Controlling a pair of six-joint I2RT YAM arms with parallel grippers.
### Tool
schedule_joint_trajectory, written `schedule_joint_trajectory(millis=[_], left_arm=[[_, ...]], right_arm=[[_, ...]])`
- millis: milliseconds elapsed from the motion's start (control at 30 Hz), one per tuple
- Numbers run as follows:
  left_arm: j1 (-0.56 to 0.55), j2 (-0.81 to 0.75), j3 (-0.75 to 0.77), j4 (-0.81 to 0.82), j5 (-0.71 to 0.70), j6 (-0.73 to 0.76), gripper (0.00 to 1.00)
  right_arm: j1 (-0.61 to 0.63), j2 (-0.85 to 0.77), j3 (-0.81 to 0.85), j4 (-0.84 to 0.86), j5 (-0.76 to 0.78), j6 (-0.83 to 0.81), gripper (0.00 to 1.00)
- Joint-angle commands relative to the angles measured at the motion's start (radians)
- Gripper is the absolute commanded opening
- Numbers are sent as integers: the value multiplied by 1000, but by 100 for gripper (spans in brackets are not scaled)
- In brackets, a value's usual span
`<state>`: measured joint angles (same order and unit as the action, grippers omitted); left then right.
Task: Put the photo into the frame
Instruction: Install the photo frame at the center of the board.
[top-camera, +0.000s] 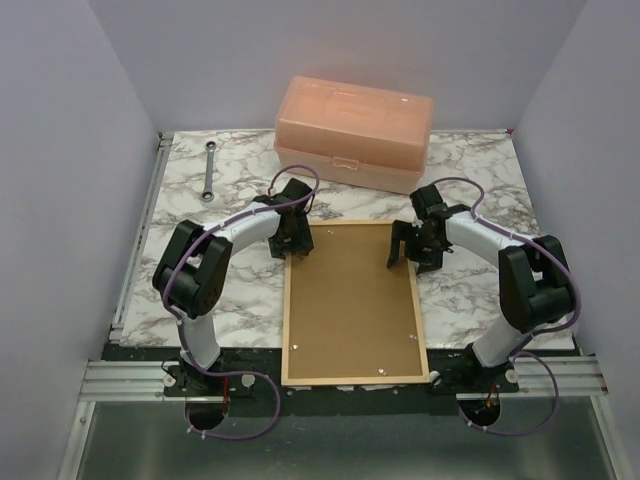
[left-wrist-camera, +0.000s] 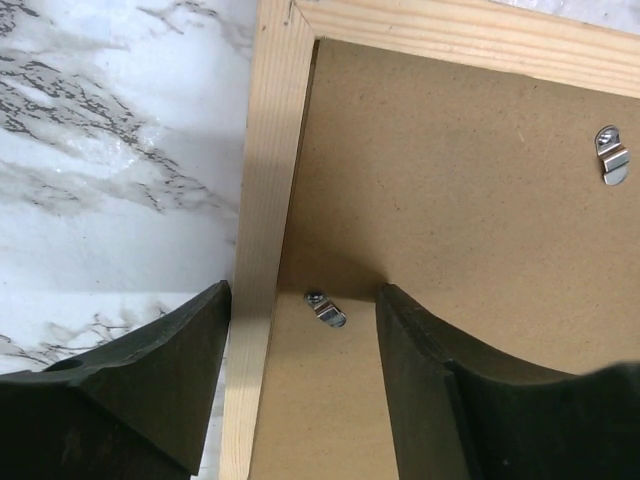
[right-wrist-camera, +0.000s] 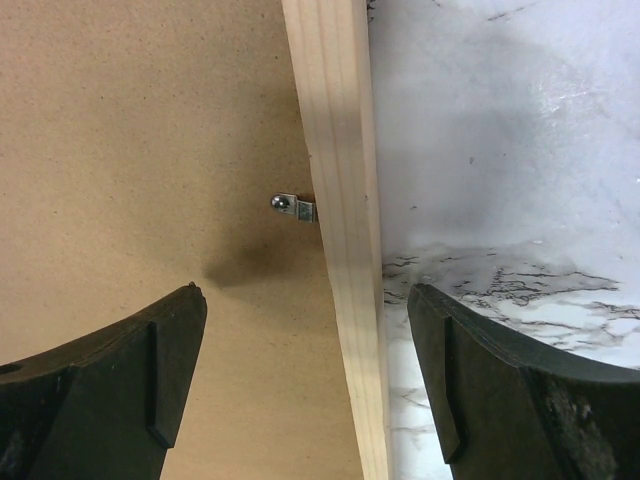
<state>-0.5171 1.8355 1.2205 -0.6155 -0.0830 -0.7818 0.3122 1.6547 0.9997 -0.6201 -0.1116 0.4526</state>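
The frame (top-camera: 287, 310) lies face down on the marble table with a brown backing panel (top-camera: 350, 300) set inside it. The photo is hidden. My left gripper (top-camera: 293, 245) hovers over the frame's far left corner. In the left wrist view the gripper (left-wrist-camera: 305, 295) is open, straddling the pine rail (left-wrist-camera: 262, 200) and a small metal clip (left-wrist-camera: 325, 310). My right gripper (top-camera: 410, 255) hangs over the far right side. In the right wrist view the gripper (right-wrist-camera: 305, 290) is open across the right rail (right-wrist-camera: 335, 150), near a clip (right-wrist-camera: 295, 207).
A peach plastic box (top-camera: 355, 130) stands just behind the frame at the back of the table. A metal wrench (top-camera: 210, 172) lies at the back left. Grey walls close in both sides. Another clip (left-wrist-camera: 611, 153) sits on the backing near the top rail.
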Motion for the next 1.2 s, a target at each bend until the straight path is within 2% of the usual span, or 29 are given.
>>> schedule_joint_trajectory(millis=[0, 33, 133, 233, 400, 567, 600, 700, 767, 933, 1167], left_arm=[[5, 41, 12, -12, -41, 26, 55], [6, 43, 11, -12, -48, 27, 50], [5, 43, 11, -13, -52, 32, 26], [5, 41, 9, -12, -50, 38, 11], [5, 24, -10, 9, -27, 55, 0], [5, -26, -33, 19, -15, 59, 0], [5, -39, -33, 16, -17, 58, 8], [5, -79, -39, 16, -10, 56, 39], [5, -105, -44, 18, -2, 52, 49], [5, -135, -50, 41, 18, 45, 61], [3, -23, 2, 15, -1, 52, 62]], right_arm=[[0, 20, -18, 22, -22, 8, 90], [0, 20, -18, 23, -24, 8, 90], [0, 18, -19, 21, -25, 8, 90], [1, 11, -21, 19, -24, 8, 89], [1, 1, -18, 10, -20, 8, 90], [1, -17, -11, 2, -14, 6, 90], [1, -20, -12, 2, -13, 7, 90], [0, -21, -11, -1, -17, 5, 90], [0, -22, -13, -1, -19, 4, 90], [0, -20, -20, 2, -19, 2, 90], [1, -13, -26, 3, -14, -2, 90]])
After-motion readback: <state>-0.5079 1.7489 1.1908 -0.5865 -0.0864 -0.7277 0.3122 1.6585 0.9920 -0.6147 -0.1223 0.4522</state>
